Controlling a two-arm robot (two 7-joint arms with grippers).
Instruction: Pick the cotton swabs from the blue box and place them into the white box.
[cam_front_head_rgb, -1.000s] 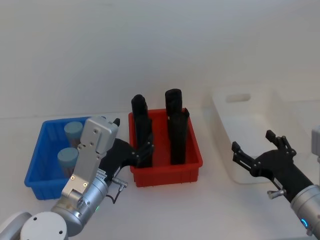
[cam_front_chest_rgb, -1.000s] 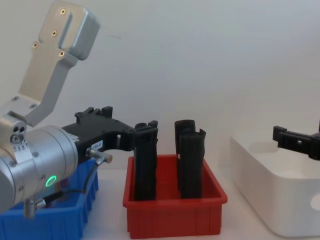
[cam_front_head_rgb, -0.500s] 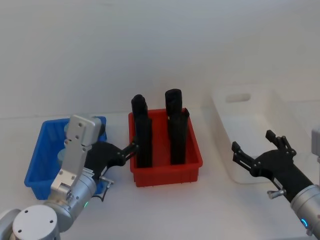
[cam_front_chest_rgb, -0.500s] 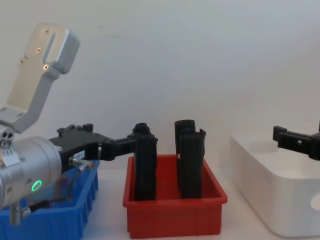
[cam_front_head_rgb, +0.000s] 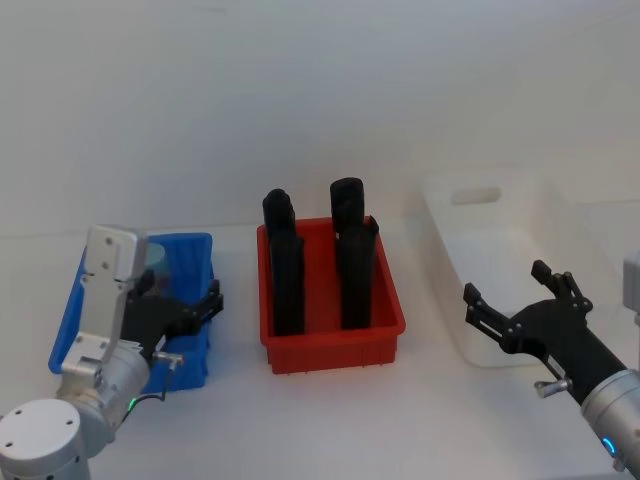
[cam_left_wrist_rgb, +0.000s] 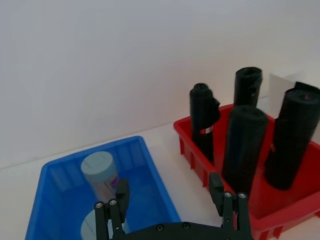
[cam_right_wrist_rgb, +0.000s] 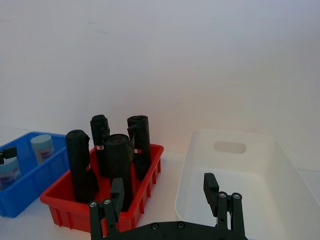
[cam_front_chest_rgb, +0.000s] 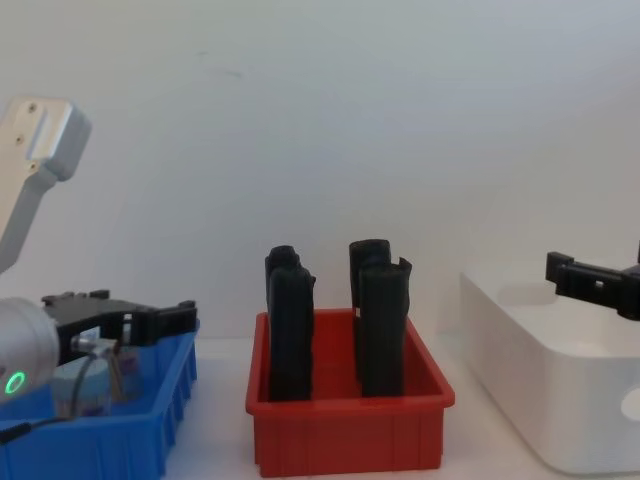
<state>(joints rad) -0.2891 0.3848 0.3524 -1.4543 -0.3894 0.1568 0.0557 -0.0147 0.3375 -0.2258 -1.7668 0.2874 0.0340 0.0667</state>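
The blue box (cam_front_head_rgb: 196, 297) sits at the left of the table. It holds two cotton swab jars with light blue lids: one stands upright (cam_left_wrist_rgb: 101, 172) and the other (cam_left_wrist_rgb: 90, 227) sits closer to the wrist camera. Both jars (cam_right_wrist_rgb: 41, 146) also appear in the right wrist view. My left gripper (cam_front_head_rgb: 213, 301) hovers open over the blue box's right side, holding nothing, with its fingers (cam_left_wrist_rgb: 122, 193) near the jars. The white box (cam_front_head_rgb: 447, 250) stands at the right. My right gripper (cam_front_head_rgb: 505, 284) hangs open and empty in front of the white box.
A red bin (cam_front_head_rgb: 335, 338) with several tall black objects (cam_front_head_rgb: 350, 250) stands between the blue box and the white box (cam_front_chest_rgb: 540, 400). Bare white tabletop lies in front of all three containers.
My left arm has swung left, from in front of the red bin to over the blue box, with the gripper still open. The right arm has not moved.
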